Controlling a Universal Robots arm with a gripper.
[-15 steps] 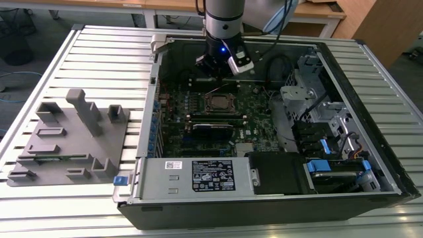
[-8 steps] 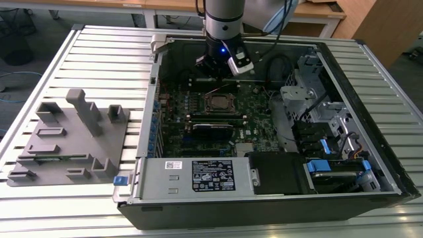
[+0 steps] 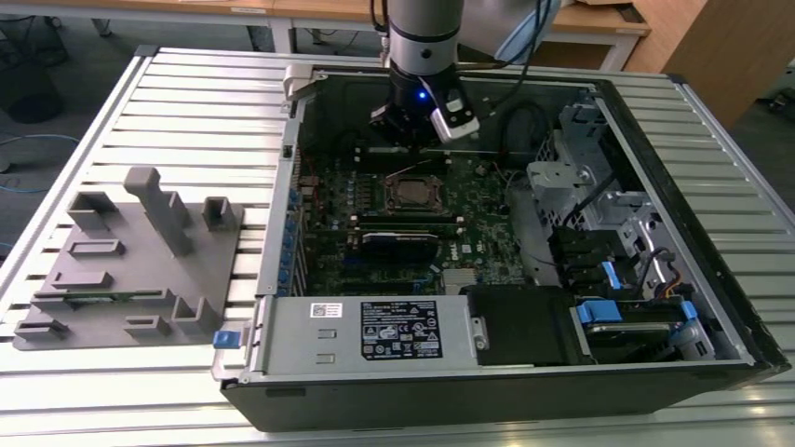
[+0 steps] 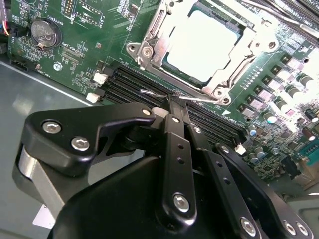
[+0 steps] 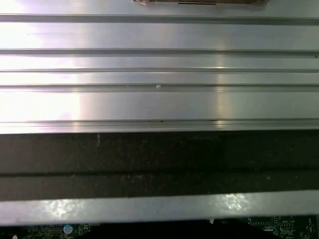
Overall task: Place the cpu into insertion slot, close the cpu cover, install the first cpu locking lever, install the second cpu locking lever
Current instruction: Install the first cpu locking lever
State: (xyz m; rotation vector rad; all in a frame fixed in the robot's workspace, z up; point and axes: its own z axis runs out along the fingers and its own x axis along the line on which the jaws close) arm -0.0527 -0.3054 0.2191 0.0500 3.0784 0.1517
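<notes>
The cpu [image 4: 204, 45], with its dull silver top, lies in the insertion slot [image 3: 410, 192] on the green board. The silvery cpu cover [image 4: 155, 35] lies flat around it, framing the chip. A thin wire locking lever [image 4: 152, 92] runs along the socket's edge by the black memory slots. My gripper [image 4: 177, 99] is shut, its black fingers [image 4: 174, 134] pressed together with the tips right at this lever; whether they touch it I cannot tell. In the exterior view the gripper [image 3: 405, 138] hangs inside the open case just behind the socket.
Black memory slots [image 4: 124, 79] run next to the fingertips, with a coin battery [image 4: 44, 32] farther off. The case holds a grey power-supply box [image 3: 372, 331] and drive bays [image 3: 621, 242]. A grey fixture [image 3: 125, 261] lies on the slatted table [image 5: 159, 99].
</notes>
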